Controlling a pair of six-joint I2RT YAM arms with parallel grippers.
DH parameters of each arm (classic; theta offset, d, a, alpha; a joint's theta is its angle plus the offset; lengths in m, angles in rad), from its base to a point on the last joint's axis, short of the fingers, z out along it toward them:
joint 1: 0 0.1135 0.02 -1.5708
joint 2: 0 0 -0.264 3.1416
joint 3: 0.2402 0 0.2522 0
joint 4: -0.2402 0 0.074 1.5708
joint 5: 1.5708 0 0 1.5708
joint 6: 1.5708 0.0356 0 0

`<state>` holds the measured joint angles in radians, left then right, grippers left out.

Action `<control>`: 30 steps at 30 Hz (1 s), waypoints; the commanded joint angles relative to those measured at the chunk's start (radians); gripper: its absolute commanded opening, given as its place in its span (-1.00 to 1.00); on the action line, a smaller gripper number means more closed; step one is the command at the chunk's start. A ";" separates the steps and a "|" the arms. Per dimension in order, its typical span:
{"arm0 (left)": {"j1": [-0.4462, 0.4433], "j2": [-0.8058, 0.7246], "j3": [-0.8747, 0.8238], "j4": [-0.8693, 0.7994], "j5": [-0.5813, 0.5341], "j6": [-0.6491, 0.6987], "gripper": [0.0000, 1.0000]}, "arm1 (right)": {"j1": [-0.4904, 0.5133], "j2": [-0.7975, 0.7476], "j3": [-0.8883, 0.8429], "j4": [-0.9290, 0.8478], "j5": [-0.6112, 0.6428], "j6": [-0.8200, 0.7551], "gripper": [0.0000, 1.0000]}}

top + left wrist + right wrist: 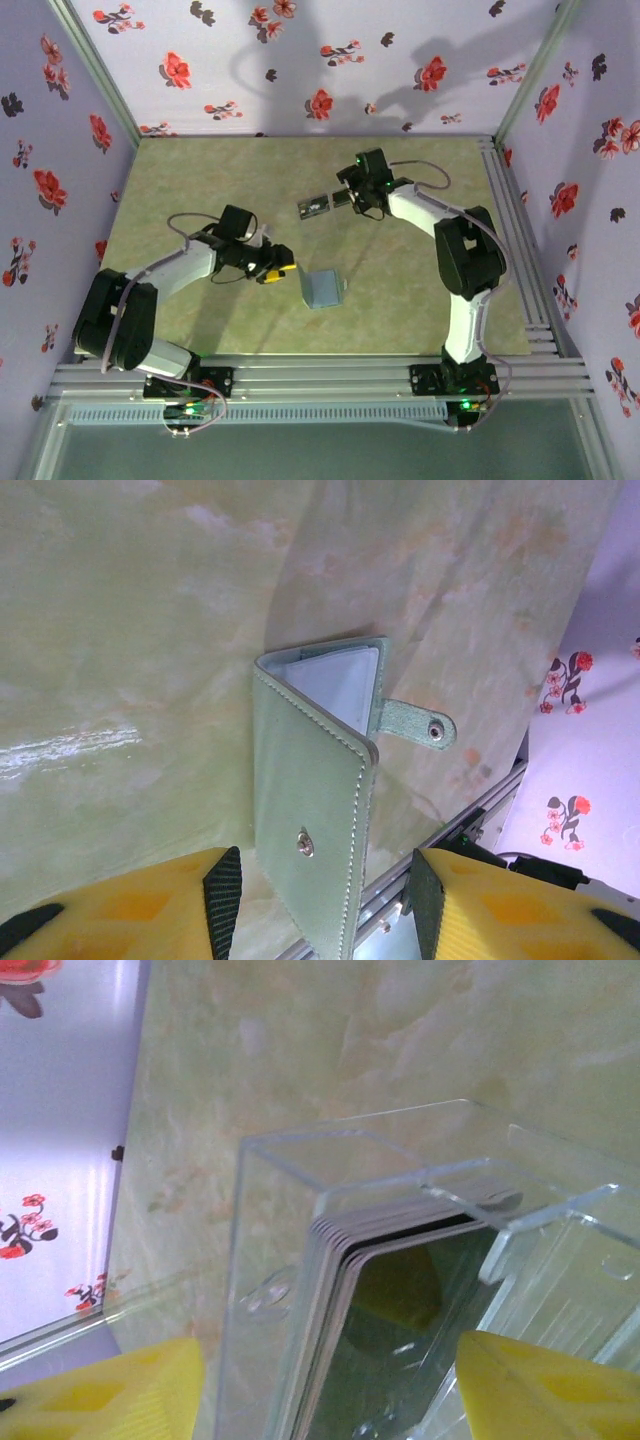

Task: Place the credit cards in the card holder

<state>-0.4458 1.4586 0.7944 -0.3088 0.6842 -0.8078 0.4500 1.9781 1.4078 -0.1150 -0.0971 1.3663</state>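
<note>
Card holder (310,780) lies half-open with one cover raised near the middle of the counter (200,180), snap strap loose. It lies directly ahead of the left claw (325,890), whose jaws are half open to either side of it, apparently poised to steady it for loading. To the right and farther back, the credit cards (400,1320) lie stacked flat in a clear acrylic case (280,1210), with the right claw (335,1385) spread wide astride the case, presumably to draw one out; contact cannot be judged.

Green table (200,180) with card holder (322,288)
</note>
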 commanded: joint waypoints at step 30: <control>0.013 -0.015 -0.020 -0.093 0.012 0.093 0.03 | 0.001 -0.060 0.016 0.002 0.020 -0.024 -0.70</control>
<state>-0.4438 1.4574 0.7708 -0.3565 0.6838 -0.7528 0.4500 1.9747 1.4414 -0.1013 -0.0898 1.3518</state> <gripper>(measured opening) 0.516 0.163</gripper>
